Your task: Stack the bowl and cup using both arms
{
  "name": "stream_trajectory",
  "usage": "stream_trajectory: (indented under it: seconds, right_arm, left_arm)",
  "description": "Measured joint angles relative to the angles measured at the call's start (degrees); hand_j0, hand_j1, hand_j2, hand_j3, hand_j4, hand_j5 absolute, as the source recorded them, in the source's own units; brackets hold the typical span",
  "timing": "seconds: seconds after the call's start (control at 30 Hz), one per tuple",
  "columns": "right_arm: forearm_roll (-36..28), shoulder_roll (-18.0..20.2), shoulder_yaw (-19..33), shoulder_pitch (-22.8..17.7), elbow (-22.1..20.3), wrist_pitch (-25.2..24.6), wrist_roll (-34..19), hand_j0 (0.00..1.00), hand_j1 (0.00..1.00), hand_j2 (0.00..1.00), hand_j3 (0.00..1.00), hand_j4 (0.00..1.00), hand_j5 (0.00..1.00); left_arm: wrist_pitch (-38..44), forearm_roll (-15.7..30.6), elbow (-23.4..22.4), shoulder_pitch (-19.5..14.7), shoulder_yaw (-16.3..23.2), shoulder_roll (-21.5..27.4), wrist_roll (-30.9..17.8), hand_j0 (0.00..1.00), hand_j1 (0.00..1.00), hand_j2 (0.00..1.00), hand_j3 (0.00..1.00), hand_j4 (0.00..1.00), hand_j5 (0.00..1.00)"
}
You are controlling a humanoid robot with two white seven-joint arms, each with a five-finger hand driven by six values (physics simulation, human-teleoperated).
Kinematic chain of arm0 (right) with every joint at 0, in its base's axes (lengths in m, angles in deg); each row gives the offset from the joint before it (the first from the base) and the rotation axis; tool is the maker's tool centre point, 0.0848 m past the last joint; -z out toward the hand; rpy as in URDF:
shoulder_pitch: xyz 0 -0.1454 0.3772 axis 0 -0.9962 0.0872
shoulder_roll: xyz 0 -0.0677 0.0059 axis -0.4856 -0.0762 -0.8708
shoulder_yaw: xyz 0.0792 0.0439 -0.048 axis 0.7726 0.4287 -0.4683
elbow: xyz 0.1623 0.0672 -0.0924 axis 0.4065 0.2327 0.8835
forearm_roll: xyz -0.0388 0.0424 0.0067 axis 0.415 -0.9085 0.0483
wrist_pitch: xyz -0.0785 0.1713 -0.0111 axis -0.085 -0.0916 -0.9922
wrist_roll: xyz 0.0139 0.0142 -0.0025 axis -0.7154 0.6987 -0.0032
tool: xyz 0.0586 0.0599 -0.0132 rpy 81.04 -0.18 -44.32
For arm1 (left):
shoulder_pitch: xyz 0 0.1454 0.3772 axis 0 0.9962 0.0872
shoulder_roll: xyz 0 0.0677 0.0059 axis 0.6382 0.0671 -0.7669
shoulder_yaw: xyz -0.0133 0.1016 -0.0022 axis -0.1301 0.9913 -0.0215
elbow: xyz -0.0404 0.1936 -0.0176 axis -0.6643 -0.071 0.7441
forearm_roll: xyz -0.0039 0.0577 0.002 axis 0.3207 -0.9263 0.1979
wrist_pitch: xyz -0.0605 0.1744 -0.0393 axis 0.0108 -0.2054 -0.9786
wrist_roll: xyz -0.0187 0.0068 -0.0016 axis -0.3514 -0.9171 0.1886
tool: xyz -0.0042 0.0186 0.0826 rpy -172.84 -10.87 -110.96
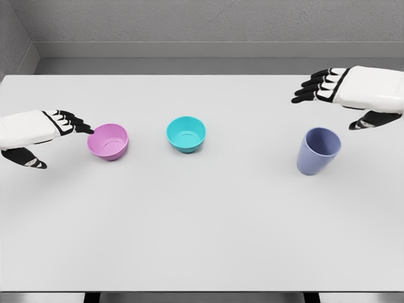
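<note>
In the head view, the left hand (44,129) is open and empty, its fingertips just beside the pink bowl (108,141). The right hand (344,91), also open and empty, hovers near the purple cup (319,151). The teal bowl (186,134) stands between. I judge this the reaching step; next, both hands must close on their objects.

1. A white table (202,240) lies before me and fills most of my view; its top is plain and matte, and its far edge runs straight across.
2. Behind it stands a grey, rough-textured wall (202,22), with a darker band (189,50) along its foot.
3. On my left a second grey wall (12,38) meets the back one in a corner.
4. Under the table's near edge two dark supports (92,297) (311,297) show, well apart.
</note>
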Motion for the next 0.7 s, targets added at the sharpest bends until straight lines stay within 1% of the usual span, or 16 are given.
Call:
stream_trajectory:
  seconds: [0.1,0.13,0.23,0.3,0.33,0.37,0.4,0.5,0.6,0.63,0.7]
  right_arm:
    - [-0.01,-0.07,0.04,0.79,-0.2,0.0,0.0,1.0,1.0,1.0,1.0,1.0,1.0]
    - [-0.01,-0.08,0.08,0.79,-0.2,0.0,0.0,1.0,1.0,1.0,1.0,1.0,1.0]
    - [-0.11,0.08,0.42,1.14,0.6,0.0,0.0,1.0,1.0,1.0,1.0,1.0,1.0]
    - [-0.06,0.7,0.69,0.53,1.09,0.0,0.0,1.0,1.0,1.0,1.0,1.0,1.0]
    - [-0.01,1.0,0.81,1.05,1.2,0.0,0.0,1.0,1.0,1.0,1.0,1.0,1.0]
    - [0.01,1.1,0.91,1.06,1.24,0.0,0.0,1.0,1.0,1.0,1.0,1.0,1.0]
    - [0.0,1.15,0.94,0.97,1.26,0.0,0.0,1.0,1.0,1.0,1.0,1.0,1.0]
    - [-0.01,1.49,0.55,1.05,1.15,0.0,0.0,1.0,1.0,1.0,1.0,1.0,1.0]
    - [-0.02,1.65,0.19,0.7,1.1,0.0,0.0,1.0,1.0,1.0,1.0,1.0,1.0]
    - [-0.02,1.73,-0.12,0.7,1.11,0.0,0.0,1.0,1.0,1.0,1.0,1.0,1.0]
    - [0.01,1.86,-0.78,0.61,1.16,0.0,0.0,1.0,1.0,1.0,1.0,1.0,1.0]
  left_arm:
    - [0.0,0.0,-0.01,-0.18,0.07,0.0,-0.01,1.0,1.0,1.0,1.0,1.0,1.0]
    - [0.02,0.03,-0.03,-1.14,0.32,0.0,0.0,1.0,1.0,1.0,1.0,1.0,1.0]
    - [0.05,0.13,-0.41,-6.06,3.6,-0.28,0.14,1.0,1.0,1.0,1.0,1.0,1.0]
    - [0.04,0.15,-1.75,-7.47,5.53,-0.71,0.31,1.0,1.0,1.0,1.0,1.0,1.0]
    - [-0.1,-0.13,-2.33,-9.21,6.69,-0.89,0.23,1.0,1.0,1.0,1.0,1.0,1.0]
    - [0.08,0.22,-2.72,-11.79,8.15,-0.96,-0.2,1.0,1.0,1.0,1.0,1.0,1.0]
    - [0.07,0.17,-2.95,-13.64,9.78,-1.32,-1.47,1.0,1.0,1.0,1.0,1.0,1.0]
    - [0.02,-0.51,-3.59,-15.56,12.8,-3.52,-4.41,1.0,1.0,1.0,1.0,1.0,1.0]
    - [-0.01,-2.35,-3.89,-16.44,14.02,-5.64,-5.5,1.0,1.0,1.0,1.0,1.0,1.0]
    - [0.02,-3.13,-4.13,-17.75,14.46,-6.72,-5.67,1.0,1.0,1.0,1.0,1.0,1.0]
    - [0.01,-4.35,-5.69,-18.81,15.24,-9.01,-5.89,1.0,1.0,1.0,1.0,1.0,1.0]
